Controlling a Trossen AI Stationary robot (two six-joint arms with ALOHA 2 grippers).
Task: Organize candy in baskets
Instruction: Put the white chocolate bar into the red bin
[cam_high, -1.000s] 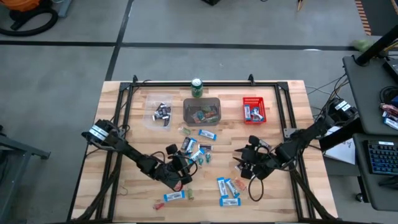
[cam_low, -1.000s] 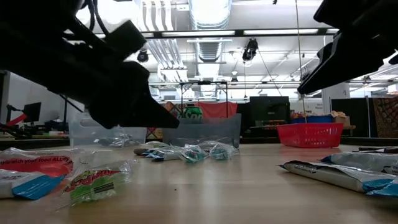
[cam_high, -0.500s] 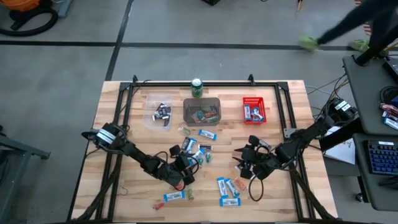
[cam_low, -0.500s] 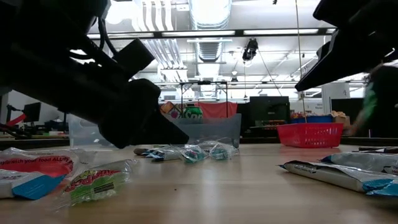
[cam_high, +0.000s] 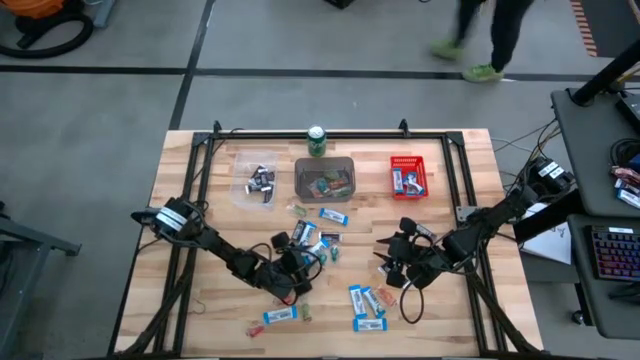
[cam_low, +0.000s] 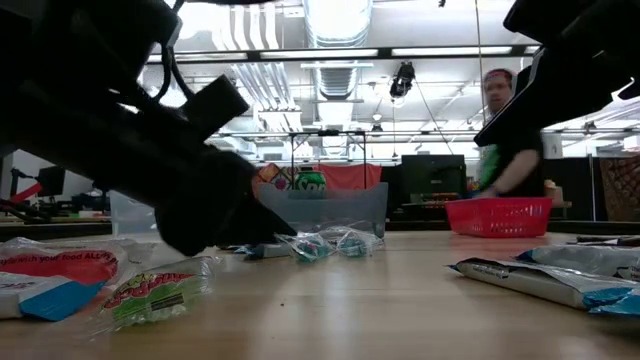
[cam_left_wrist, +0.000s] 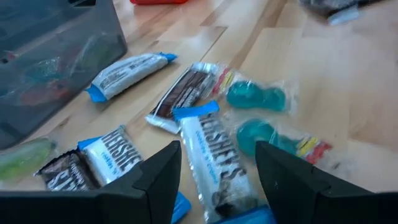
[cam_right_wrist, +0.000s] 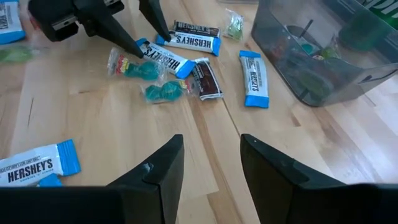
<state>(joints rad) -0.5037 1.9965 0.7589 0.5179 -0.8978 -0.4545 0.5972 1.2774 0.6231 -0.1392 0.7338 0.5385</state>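
Loose candy lies in a pile at the table's middle: blue-and-white bars, dark bars and teal pieces. My left gripper is low over the pile's near side, open. In the left wrist view its fingers stand on either side of a blue-and-white bar that lies flat on the wood; I see no touch. My right gripper hangs open above the table right of the pile, nothing between its fingers. The clear, grey and red baskets stand in a row at the far side.
A green can stands behind the grey basket. More bars lie near the front edge and front left. Black rails run along the table's sides. A person walks beyond the far edge.
My left gripper has sunk toward the table and edged toward the candy pile, its fingers still open. The right arm has kept still. A person has walked past behind the table's far edge.
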